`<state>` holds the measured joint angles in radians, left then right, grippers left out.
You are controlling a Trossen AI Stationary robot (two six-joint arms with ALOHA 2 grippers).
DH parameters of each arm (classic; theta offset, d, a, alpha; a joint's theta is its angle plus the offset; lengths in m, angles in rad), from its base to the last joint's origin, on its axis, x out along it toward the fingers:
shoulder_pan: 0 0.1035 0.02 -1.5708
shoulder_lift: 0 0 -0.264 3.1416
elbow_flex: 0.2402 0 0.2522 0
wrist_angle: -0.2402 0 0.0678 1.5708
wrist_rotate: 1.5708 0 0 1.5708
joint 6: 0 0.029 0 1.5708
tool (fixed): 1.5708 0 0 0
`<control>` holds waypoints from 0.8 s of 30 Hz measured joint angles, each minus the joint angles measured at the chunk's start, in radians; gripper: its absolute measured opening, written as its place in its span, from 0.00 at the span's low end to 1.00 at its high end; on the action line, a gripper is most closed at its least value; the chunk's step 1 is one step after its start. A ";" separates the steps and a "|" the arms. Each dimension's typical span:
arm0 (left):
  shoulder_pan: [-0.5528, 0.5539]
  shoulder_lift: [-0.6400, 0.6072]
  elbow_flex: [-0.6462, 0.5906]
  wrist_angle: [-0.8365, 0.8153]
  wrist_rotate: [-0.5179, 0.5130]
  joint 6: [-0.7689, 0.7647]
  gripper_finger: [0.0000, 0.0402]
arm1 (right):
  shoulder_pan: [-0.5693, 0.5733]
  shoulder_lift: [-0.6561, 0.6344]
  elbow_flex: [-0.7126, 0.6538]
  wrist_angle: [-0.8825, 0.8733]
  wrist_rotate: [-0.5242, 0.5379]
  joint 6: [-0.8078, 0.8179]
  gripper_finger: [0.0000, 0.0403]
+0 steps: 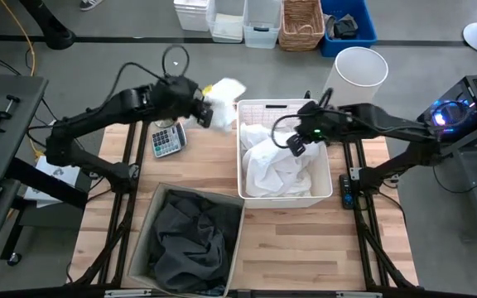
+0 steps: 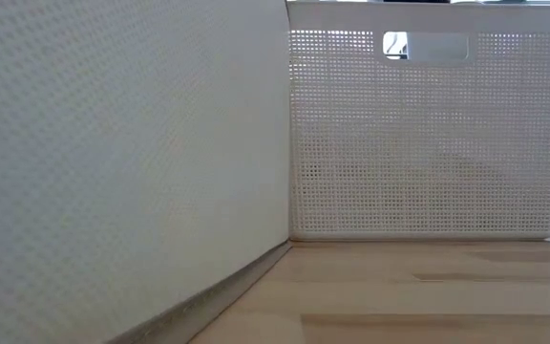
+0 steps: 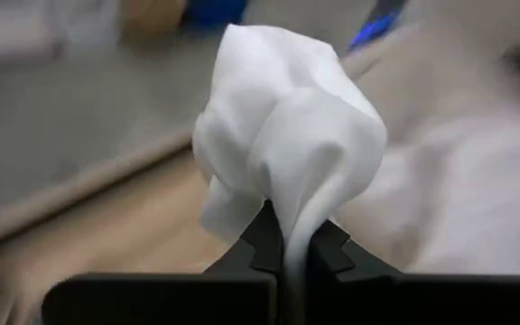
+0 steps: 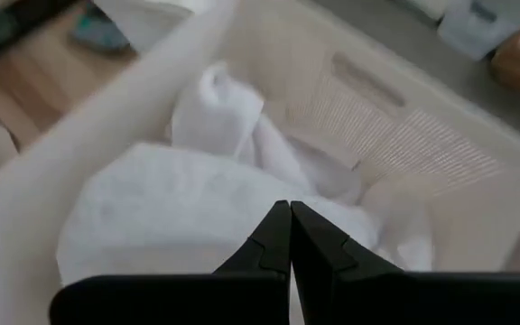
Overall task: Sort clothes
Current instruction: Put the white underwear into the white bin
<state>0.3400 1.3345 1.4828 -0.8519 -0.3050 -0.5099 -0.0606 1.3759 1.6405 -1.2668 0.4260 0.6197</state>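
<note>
Left claw (image 3: pixel 287 248) pinches a white garment (image 3: pixel 287 135) beside the basket's (image 1: pixel 324 195) 10 o'clock corner, folds hiding its shape. Right claw (image 4: pixel 289 239), fingers together and empty, hovers over white clothes (image 4: pixel 179 217) inside. Low view blocked by bin walls.

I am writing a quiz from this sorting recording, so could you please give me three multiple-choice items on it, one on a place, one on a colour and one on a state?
1. Where is the right gripper?
A. Over the white basket
B. Over the grey bin
C. Beside the calculator

2. What colour is the garment in the left gripper?
A. Green
B. White
C. Black

3. How are the right gripper's fingers?
A. Wide apart
B. Closed on a dark garment
C. Closed together, holding nothing

Key: 1 A, the high view shows it above the basket's white clothes. 2 B, the left wrist view shows white cloth pinched. 3 C, the right wrist view shows the tips touching, nothing between.
</note>
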 joint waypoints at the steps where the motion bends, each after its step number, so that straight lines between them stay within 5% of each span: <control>1: -0.019 0.008 0.040 0.041 -0.013 0.033 0.01 | 0.005 -0.018 0.000 0.003 0.021 0.000 0.00; 7: -0.106 0.121 0.180 0.376 -0.038 0.225 0.00 | 0.024 -0.136 0.000 0.018 0.099 0.037 0.00; 13: -0.149 0.304 0.224 0.671 0.183 0.241 0.00 | 0.024 -0.195 0.000 0.018 0.119 0.056 0.00; 19: -0.182 0.388 0.228 0.567 0.307 0.151 0.04 | 0.024 -0.207 0.000 0.014 0.121 0.053 0.00; 24: -0.217 0.385 0.229 0.465 0.342 0.254 0.20 | 0.024 -0.203 0.000 0.008 0.120 0.026 0.00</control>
<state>0.1227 1.7195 1.7122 -0.3872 0.0369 -0.2560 -0.0364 1.1726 1.6405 -1.2591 0.5456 0.6452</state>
